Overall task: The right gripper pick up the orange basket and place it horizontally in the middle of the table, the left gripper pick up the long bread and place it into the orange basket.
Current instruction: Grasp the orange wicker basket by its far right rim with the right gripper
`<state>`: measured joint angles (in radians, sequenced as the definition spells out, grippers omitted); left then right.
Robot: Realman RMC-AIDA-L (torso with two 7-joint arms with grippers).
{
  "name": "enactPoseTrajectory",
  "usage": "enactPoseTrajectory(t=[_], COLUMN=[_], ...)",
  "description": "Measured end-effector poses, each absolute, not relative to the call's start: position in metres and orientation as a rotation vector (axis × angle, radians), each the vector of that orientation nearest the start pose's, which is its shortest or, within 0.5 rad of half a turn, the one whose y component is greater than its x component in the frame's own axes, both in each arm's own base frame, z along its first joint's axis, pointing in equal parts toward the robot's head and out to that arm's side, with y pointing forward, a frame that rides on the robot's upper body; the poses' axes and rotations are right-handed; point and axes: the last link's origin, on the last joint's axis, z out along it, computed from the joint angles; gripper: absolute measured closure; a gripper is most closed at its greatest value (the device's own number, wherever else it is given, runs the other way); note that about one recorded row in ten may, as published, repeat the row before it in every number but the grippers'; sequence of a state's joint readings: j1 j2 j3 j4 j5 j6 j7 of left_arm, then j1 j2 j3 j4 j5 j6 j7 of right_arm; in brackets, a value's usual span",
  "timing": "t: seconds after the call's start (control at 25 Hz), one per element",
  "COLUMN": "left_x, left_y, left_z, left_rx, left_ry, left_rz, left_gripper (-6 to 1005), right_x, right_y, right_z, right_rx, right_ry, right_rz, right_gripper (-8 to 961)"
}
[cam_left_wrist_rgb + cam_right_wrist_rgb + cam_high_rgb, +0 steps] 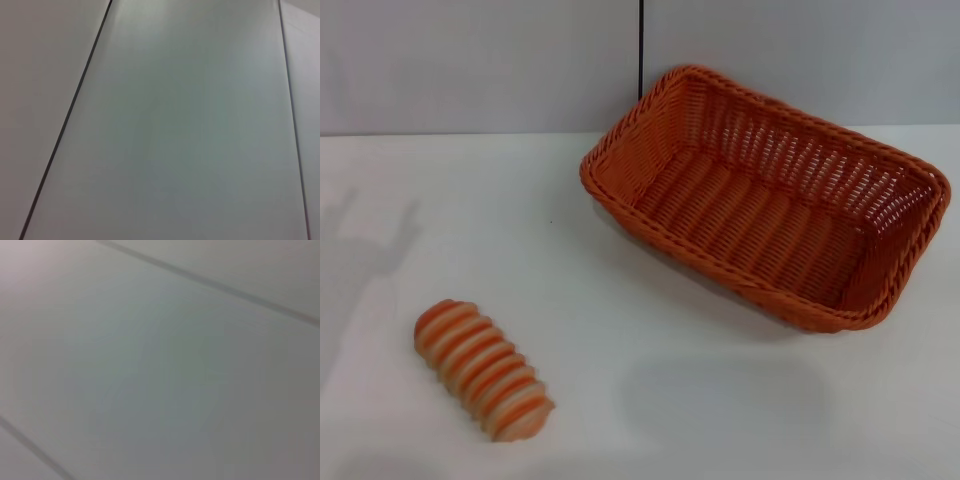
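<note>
Head view: orange basket (770, 200) sits empty at two o'clock on the white table (620, 330), turned at a slant, its far corner near the back wall. Long bread (483, 369) lies at eight o'clock, well apart from it. The left gripper is open; the right does not appear, so its state cannot be told. Left wrist view: grey panels with dark seams. Right wrist view: likewise, blurred.

Soft, even light, faint shadows.
A grey arm-shaped shadow falls on the surface (620, 340) at far left; the right wrist view is blurred throughout.
</note>
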<state>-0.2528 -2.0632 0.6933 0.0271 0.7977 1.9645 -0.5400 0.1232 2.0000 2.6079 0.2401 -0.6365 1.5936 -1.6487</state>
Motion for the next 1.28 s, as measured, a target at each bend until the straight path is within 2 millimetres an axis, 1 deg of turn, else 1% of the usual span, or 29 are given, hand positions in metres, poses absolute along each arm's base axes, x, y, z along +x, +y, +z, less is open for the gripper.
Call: enactPoseTrajectory(t=[0.16, 0.28, 0.36, 0.4, 0.48, 0.56, 0.6, 0.72, 0.88, 1.12, 1.28], left_x=[-0.321, -0.321, -0.321, -0.321, -0.322, -0.323, -0.323, -0.323, -0.323, -0.322, -0.322], left_y=[0.222, 0.222, 0.222, 0.222, 0.221, 0.22, 0.22, 0.22, 0.22, 0.222, 0.221], left_z=[0.06, 0.06, 0.06, 0.06, 0.06, 0.06, 0.06, 0.06, 0.059, 0.059, 0.058], left_rx=[-1.419, -1.42, -1.421, -1.421, -1.42, -1.419, -1.418, -1.418, -1.422, -1.425, -1.424], left_ry=[-0.262, -0.262, -0.262, -0.262, -0.264, -0.265, -0.265, -0.266, -0.267, -0.265, -0.268], left_rz=[-1.294, -1.294, -1.294, -1.294, -1.291, -1.29, -1.288, -1.288, -1.289, -1.293, -1.294], left_gripper=[169, 169, 169, 169, 169, 169, 169, 169, 169, 169, 169], right_x=[0.395, 0.381, 0.368, 0.364, 0.349, 0.338, 0.329, 0.309, 0.282, 0.254, 0.244], right_y=[0.215, 0.225, 0.234, 0.237, 0.246, 0.253, 0.259, 0.274, 0.295, 0.328, 0.35], right_z=[0.186, 0.214, 0.235, 0.241, 0.261, 0.272, 0.28, 0.289, 0.294, 0.291, 0.283], right_rx=[-1.107, -1.276, -1.413, -1.456, -1.573, -1.666, -1.738, -1.915, -2.139, -2.3, -2.341], right_ry=[0.897, 0.916, 0.933, 0.944, 0.96, 0.98, 0.999, 1.052, 1.096, 1.135, 1.155], right_rz=[1.751, 1.774, 1.754, 1.746, 1.718, 1.677, 1.632, 1.465, 1.205, 0.802, 0.549], right_gripper=[462, 462, 461, 461, 461, 462, 462, 462, 461, 462, 464])
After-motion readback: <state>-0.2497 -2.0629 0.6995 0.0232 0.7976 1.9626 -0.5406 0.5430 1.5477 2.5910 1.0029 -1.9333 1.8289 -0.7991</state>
